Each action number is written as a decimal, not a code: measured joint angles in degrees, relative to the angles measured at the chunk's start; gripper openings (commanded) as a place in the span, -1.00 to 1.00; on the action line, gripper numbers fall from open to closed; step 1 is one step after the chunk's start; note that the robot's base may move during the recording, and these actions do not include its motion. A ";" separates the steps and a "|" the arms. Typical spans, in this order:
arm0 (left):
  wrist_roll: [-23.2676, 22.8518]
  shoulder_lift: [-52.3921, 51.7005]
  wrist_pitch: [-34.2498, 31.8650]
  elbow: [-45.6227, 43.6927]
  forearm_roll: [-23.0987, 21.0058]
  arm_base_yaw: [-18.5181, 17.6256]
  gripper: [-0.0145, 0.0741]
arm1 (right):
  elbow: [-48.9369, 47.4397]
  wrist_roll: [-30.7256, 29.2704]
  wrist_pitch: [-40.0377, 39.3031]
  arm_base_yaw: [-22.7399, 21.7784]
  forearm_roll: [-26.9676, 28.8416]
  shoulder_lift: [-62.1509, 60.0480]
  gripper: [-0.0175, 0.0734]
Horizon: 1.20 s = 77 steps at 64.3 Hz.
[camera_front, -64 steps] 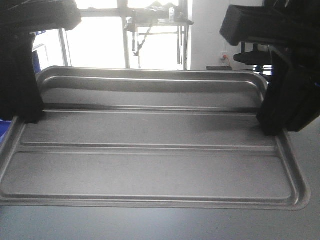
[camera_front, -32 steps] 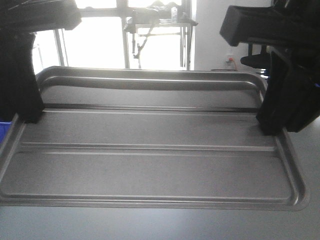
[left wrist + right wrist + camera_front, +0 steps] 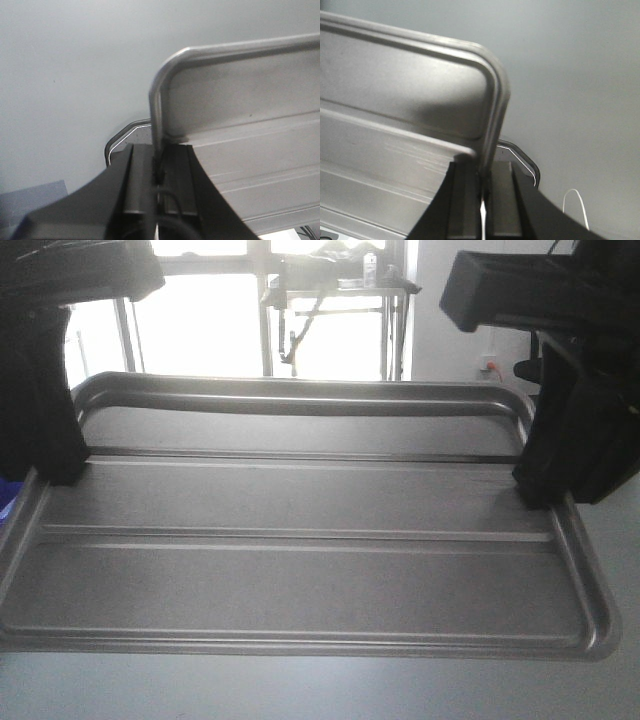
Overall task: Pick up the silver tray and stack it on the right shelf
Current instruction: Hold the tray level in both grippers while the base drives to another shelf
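The silver tray (image 3: 300, 570), with two long ridges across its floor, fills the front view and is held up level between both arms. My left gripper (image 3: 55, 475) is shut on its left rim, and my right gripper (image 3: 540, 495) is shut on its right rim. In the left wrist view my gripper (image 3: 159, 150) pinches the thin rim just below a rounded corner of the tray (image 3: 240, 100). In the right wrist view my gripper (image 3: 484, 167) clamps the rim of the tray (image 3: 410, 90) in the same way. The right shelf is out of view.
Bright windows lie behind the tray, with a metal-framed table (image 3: 340, 290) in front of them. A wall socket (image 3: 488, 363) is at the right. A bit of blue (image 3: 8, 502) shows at the left edge. Plain grey floor (image 3: 75, 75) lies below both wrists.
The background behind the tray has slid to the right. The tray and both grippers keep the same place in the view, still clamped on the rims.
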 measured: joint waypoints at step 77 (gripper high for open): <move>0.00 0.00 0.10 0.00 -0.14 0.00 -0.88 | 0.00 0.00 0.07 0.00 0.00 0.00 -0.49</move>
